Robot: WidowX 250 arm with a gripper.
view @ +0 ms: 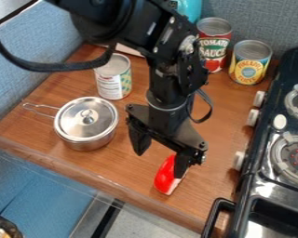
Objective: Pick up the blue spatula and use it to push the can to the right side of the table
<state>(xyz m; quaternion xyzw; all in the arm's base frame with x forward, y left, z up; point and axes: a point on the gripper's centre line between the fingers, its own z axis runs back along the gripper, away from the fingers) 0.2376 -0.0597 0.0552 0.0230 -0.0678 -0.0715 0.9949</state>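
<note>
Camera view: tool [159, 165] wide open (red object [165, 180] near one tip)

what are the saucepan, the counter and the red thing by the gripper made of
Saucepan: polished metal, likely stainless steel, from its silvery reflections.
Counter: brown wood or wood-look laminate; the grain doesn't settle which.
Red-and-white object: smooth, probably plastic, given its even, bright colour.
</note>
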